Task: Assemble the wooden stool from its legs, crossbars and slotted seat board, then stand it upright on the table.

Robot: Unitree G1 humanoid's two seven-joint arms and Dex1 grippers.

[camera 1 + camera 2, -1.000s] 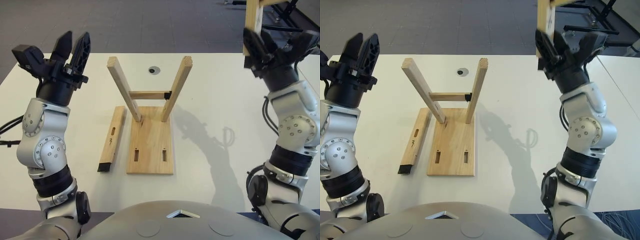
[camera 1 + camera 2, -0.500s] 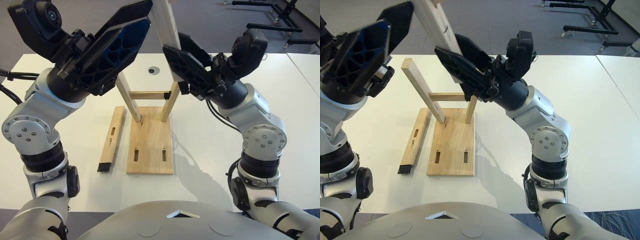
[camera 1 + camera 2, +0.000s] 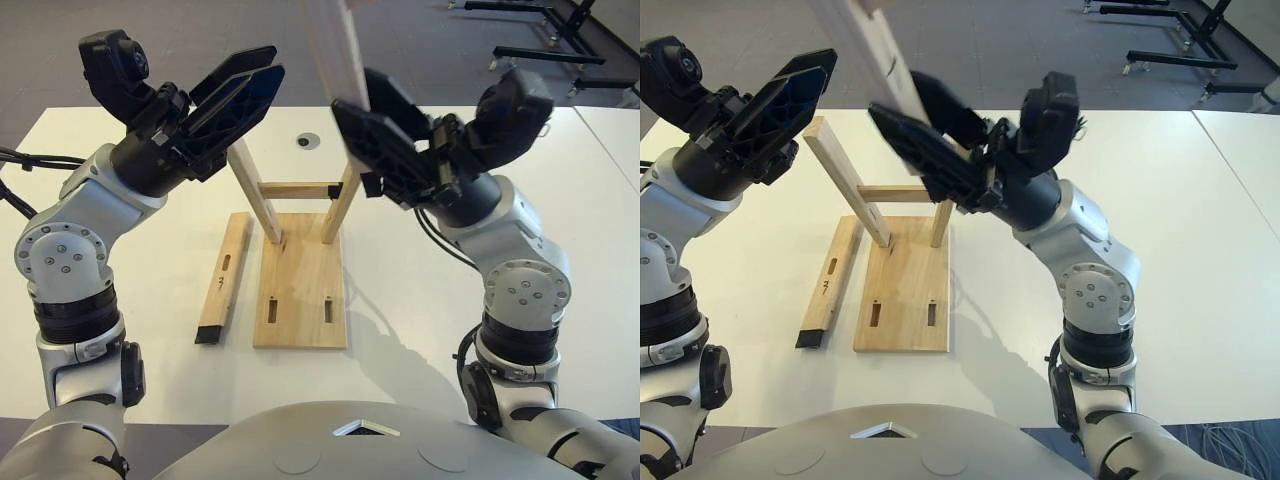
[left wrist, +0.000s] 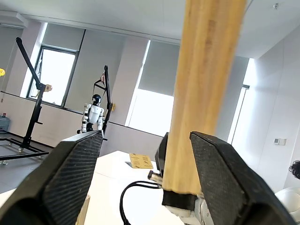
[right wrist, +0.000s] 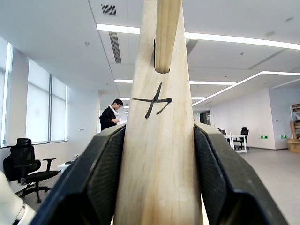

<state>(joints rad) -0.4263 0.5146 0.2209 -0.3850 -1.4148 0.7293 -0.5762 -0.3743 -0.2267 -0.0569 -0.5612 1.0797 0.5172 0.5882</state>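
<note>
The white desk (image 3: 450, 260) is carrying the half-built stool, and the seat board (image 3: 300, 300) is lying flat on it, underside up, so the slots are facing the robot. 2 legs (image 3: 252, 195) are already standing in the far pair of slots, leaning apart and tied together by a crossbar (image 3: 295, 189). The near 2 slots are showing open, waiting for the other pair.

Up above that frame, the right hand (image 3: 355, 92) is gripping another leg (image 5: 157, 154) firmly between both fingers, holding it high over the board. A pen mark is showing on its pale wood face, and a second crossbar (image 5: 166, 33) is already sitting in its slot. The left hand (image 3: 275, 60) is partly open, fingers pointing at that raised leg without visibly touching it. My read is that it is lining up to steady or take over the piece.

The last loose leg (image 3: 222, 278) is lying just beside the board's left edge, parallel to it, slot facing up and a dark cap on its near end.
</note>
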